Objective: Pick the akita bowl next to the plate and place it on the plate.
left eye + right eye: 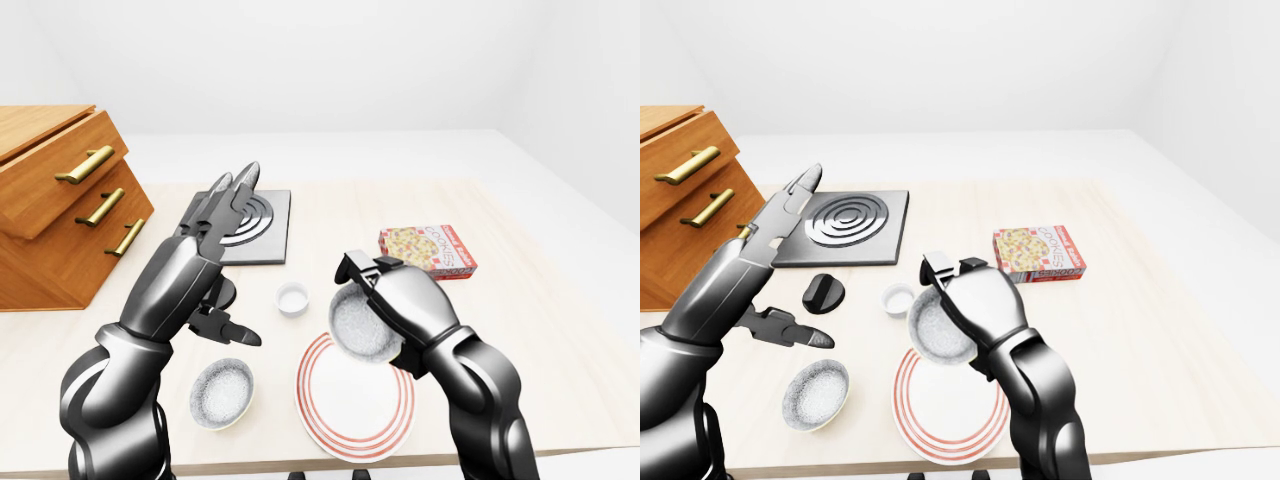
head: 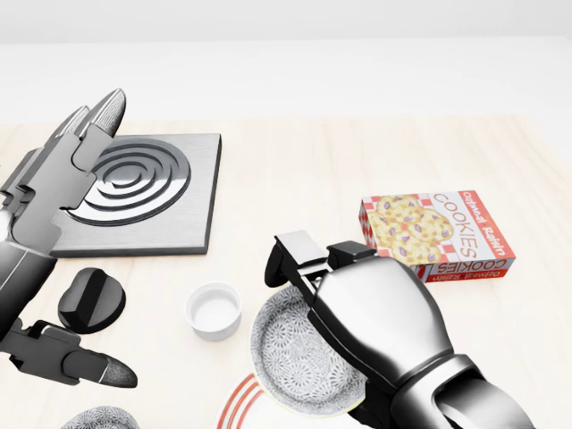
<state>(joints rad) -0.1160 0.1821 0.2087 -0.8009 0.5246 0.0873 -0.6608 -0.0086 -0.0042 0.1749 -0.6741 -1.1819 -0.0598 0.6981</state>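
Note:
My right hand [image 1: 378, 300] is shut on a grey patterned akita bowl [image 1: 358, 325], with fingers over its upper rim. It holds the bowl tilted on edge, its inside facing the camera, just above the top part of the red-ringed white plate [image 1: 352, 418]. In the head view the bowl [image 2: 290, 353] covers the plate's upper rim [image 2: 235, 404]. A second patterned bowl [image 1: 222, 392] sits upright on the table to the left of the plate. My left hand [image 1: 235, 265] hovers open above the table's left side with nothing in it.
A small white cup [image 1: 292, 297] stands just above and left of the plate. A cookies box [image 1: 427, 250] lies at the right and a steel burner plate [image 1: 265, 228] at the top left. A black knob [image 1: 823, 291] lies below the burner. A wooden drawer cabinet [image 1: 60, 200] sits far left.

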